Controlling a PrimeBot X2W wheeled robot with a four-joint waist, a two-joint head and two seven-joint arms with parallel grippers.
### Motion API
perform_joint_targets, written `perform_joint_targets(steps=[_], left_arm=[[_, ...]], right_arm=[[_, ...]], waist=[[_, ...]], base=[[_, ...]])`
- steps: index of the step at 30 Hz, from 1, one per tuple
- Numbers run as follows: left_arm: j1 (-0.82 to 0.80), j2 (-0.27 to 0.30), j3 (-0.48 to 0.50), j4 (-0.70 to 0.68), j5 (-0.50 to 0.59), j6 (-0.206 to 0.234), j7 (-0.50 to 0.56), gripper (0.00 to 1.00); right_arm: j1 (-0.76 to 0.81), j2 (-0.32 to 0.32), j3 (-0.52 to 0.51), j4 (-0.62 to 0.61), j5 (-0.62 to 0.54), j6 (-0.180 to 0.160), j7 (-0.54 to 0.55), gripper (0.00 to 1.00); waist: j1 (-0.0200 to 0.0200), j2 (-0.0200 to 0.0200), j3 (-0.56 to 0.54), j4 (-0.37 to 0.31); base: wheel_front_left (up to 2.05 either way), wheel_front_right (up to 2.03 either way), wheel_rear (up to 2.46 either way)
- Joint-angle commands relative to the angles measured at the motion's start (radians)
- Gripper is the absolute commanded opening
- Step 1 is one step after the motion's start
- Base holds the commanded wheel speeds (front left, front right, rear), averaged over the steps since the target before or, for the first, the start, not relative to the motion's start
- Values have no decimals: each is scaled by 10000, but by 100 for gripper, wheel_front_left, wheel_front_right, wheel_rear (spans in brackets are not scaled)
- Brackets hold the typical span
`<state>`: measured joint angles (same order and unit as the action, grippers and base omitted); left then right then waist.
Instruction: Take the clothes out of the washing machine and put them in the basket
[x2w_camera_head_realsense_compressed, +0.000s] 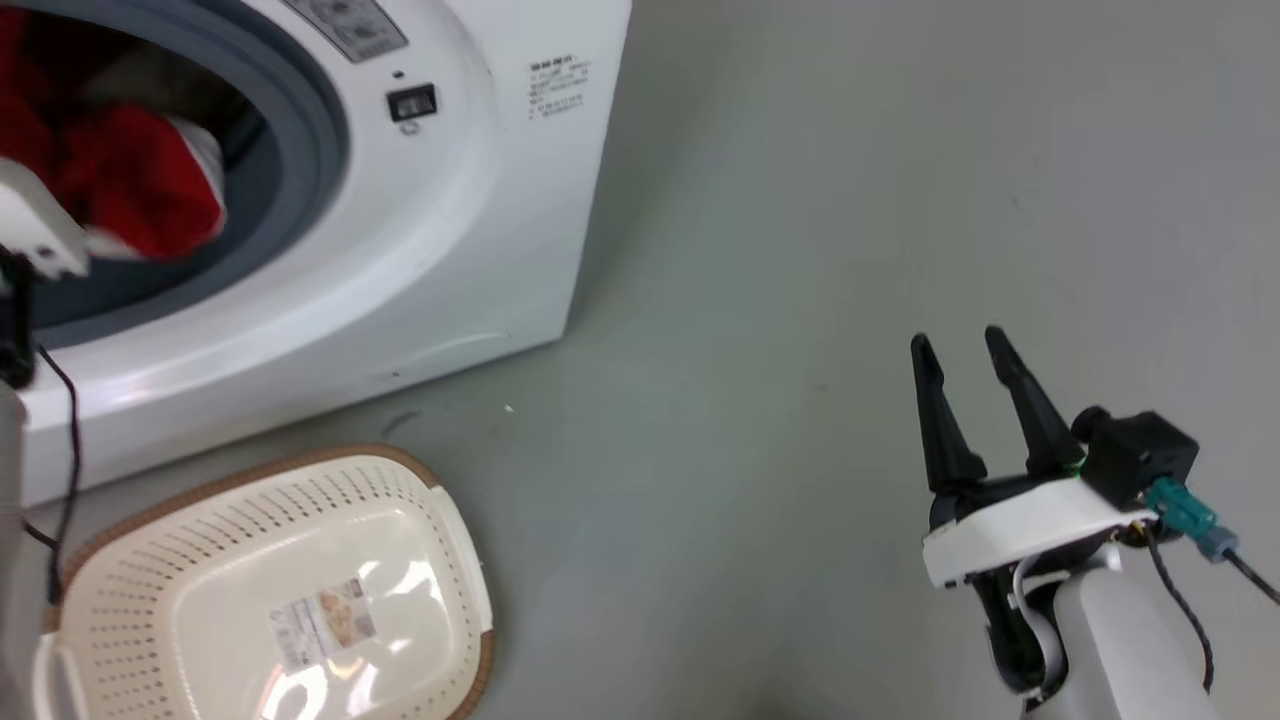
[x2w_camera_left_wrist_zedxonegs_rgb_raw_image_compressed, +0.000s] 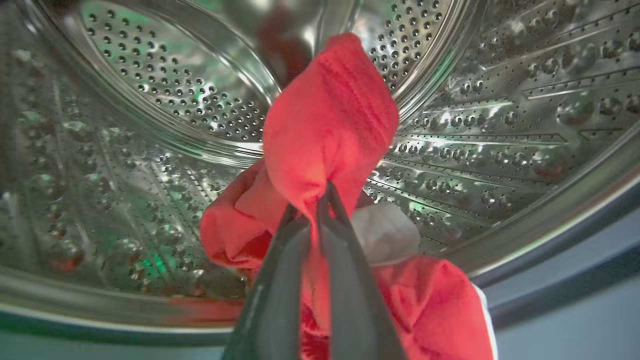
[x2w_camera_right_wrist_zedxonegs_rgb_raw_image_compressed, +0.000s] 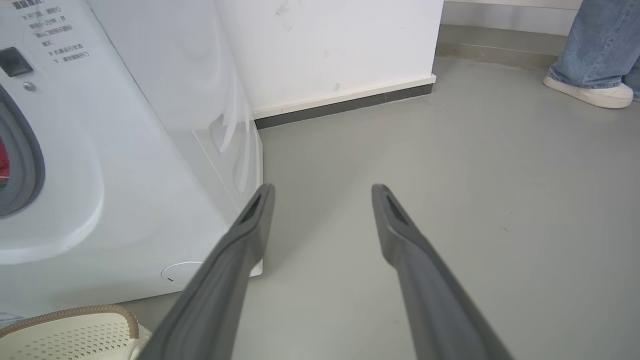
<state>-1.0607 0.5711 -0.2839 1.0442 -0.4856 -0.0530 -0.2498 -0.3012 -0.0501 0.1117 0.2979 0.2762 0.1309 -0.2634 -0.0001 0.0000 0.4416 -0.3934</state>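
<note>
One crumpled red garment (x2w_camera_left_wrist_zedxonegs_rgb_raw_image_compressed: 330, 115), white patch showing, pinched by left end effector (x2w_camera_left_wrist_zedxonegs_rgb_raw_image_compressed: 311, 200); right end effector (x2w_camera_right_wrist_zedxonegs_rgb_raw_image_compressed: 322, 192) spread, empty.

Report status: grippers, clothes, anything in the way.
Left gripper shut on clothes inside the drum. Right gripper open, holding nothing. Basket empty before the washing machine. Person's shoe far off, no obstruction.

- right gripper (x2w_camera_head_realsense_compressed: 958, 342): two long tapered black fingers (x2w_camera_head_realsense_compressed: 1030, 410), white curved wrist shell (x2w_camera_head_realsense_compressed: 1020, 525)
- black boxy wrist camera (x2w_camera_head_realsense_compressed: 1140, 455), teal plug (x2w_camera_head_realsense_compressed: 1185, 515), thin black cable (x2w_camera_head_realsense_compressed: 1185, 605)
- pale grey forearm (x2w_camera_head_realsense_compressed: 1120, 640)
</note>
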Motion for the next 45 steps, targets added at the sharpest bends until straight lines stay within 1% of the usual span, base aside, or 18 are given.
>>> perform_joint_targets(steps=[1,4,10,12,20,27,31,33,35,40,45], left_arm=[[408,-181,83,-133,-103,60,-105,0],[1099,-496,266,-618,-190,195,-157,0],[2634,-939,977,-2683,-31,706,-155,0],[3210,-1109,1134,-3290,34,811,-155,0],[5457,-1754,1422,-5423,342,1175,-157,0],[7446,-2213,1555,-6933,280,1448,-157,0],[8533,-2502,1399,-7427,138,1484,-120,0],[9195,-2689,1178,-7493,30,1445,3,0],[9532,-2850,1016,-7431,-16,1449,115,0],[10084,-3098,701,-7059,-102,1361,242,0],[10394,-3522,441,-6367,-270,1266,229,0]], right_arm=[[238,-4,-12,92,-94,-2,-18,100],[477,-1,-97,183,-283,-2,-17,100],[835,-2,-358,221,-584,-2,-17,100],[917,-2,-444,231,-643,-2,-17,100],[1253,-1,-761,314,-859,-2,-16,100],[1464,1,-867,159,-983,-2,105,100],[1560,1,-898,5,-1029,-2,199,100],[1528,1,-881,-99,-1043,-2,271,100],[1474,1,-891,-169,-1063,-2,295,100],[1382,1,-839,-225,-1057,-2,319,100],[1273,1,-786,-308,-1078,-2,386,100]], waist=[[1,0,-850,480],[1,0,-1307,726],[1,0,-1947,1115],[1,0,-2114,1227],[1,0,-2685,1585],[1,0,-2949,1761],[1,0,-2931,1894],[1,0,-2847,2002],[1,0,-2730,2088],[1,0,-2607,2199],[1,0,-2323,2289]], base=[[0,0,0],[0,0,0],[0,0,0],[0,0,0],[0,0,0],[0,0,0],[0,0,0],[0,0,0],[0,0,0],[0,0,0],[0,0,0]])
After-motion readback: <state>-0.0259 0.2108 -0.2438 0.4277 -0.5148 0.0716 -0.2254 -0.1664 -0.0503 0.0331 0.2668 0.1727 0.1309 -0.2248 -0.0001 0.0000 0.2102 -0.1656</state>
